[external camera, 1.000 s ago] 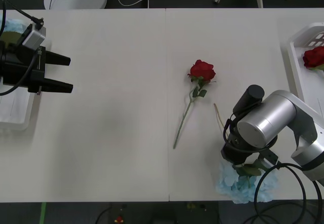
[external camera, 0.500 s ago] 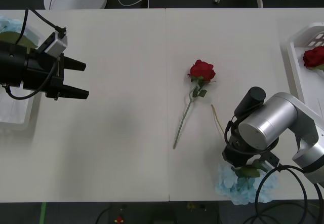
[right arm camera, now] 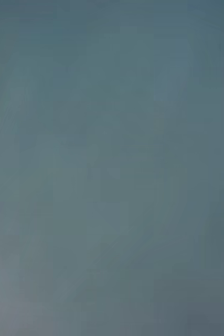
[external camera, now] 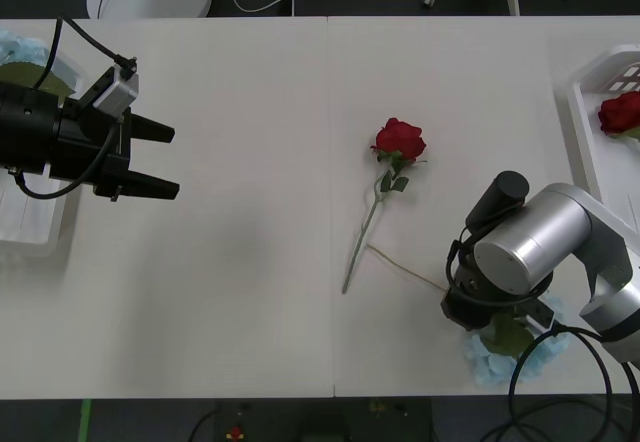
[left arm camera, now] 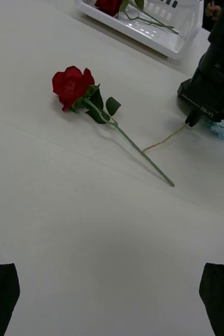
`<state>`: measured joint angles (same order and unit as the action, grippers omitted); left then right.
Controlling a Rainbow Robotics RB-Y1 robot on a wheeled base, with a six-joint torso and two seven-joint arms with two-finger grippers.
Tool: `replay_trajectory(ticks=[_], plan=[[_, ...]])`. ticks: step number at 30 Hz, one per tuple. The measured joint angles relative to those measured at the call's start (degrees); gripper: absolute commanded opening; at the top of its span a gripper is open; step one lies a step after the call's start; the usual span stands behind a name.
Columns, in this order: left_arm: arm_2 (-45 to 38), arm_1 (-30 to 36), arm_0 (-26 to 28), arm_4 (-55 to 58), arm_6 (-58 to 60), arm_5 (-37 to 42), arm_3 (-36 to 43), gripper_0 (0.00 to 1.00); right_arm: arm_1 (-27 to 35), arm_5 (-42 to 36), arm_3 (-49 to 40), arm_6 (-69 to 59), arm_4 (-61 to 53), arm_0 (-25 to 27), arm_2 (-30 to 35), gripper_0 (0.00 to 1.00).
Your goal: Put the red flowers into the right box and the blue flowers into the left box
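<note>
Near the bench (external camera: 250,162) middle lies one red rose (external camera: 399,140), bloom toward the far side, stem running back toward the near edge; left wrist cam shows it flat on the surface w/ leaves just under the bloom. A thin tan stem (external camera: 405,270) runs from beside the rose's stem tip to the right arm. Right pincer (external camera: 497,324) is down at the near right edge, over a pale-blue flower (external camera: 500,362) that pokes out under the wrist; its fingers are shut. Left pincer (external camera: 152,160) hovers over the bench's left part, black fingers (external camera: 150,129) spread apart, nothing between them, pointing toward the rose. Left box (external camera: 30,232) sits at the left edge w/ blue bloom inside. Right box (external camera: 590,102) at the right edge holds another red rose (external camera: 621,112).
</note>
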<state>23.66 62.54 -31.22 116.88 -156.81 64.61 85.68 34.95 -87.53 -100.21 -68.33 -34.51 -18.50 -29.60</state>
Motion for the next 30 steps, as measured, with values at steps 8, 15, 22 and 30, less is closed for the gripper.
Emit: replay_trajectory(ticks=[8, 15, 22, 30], plan=[[0.0, 0.0, 0.0, 0.0, 0.0, 0.0, 0.0, 1.0, 0.03, -4.48, 0.01, 10.08, -6.48, -2.53, 3.56, 0.0], [0.0, 0.0, 0.0, 0.0, 0.0, -0.01, 0.0, 1.0, 2.31, -10.37, -1.47, 31.1, -10.76, -8.29, 4.88, 0.0], [0.0, 0.0, 0.0, 0.0, 0.0, -0.01, 0.0, 1.0, 6.7, -10.37, -5.16, 62.16, -12.65, -14.37, 4.94, 0.0], [0.0, 0.0, 0.0, 0.0, 0.0, -0.02, 0.0, 1.0, 7.44, -8.03, -5.58, 95.47, -17.79, -22.05, 8.89, 0.0]])
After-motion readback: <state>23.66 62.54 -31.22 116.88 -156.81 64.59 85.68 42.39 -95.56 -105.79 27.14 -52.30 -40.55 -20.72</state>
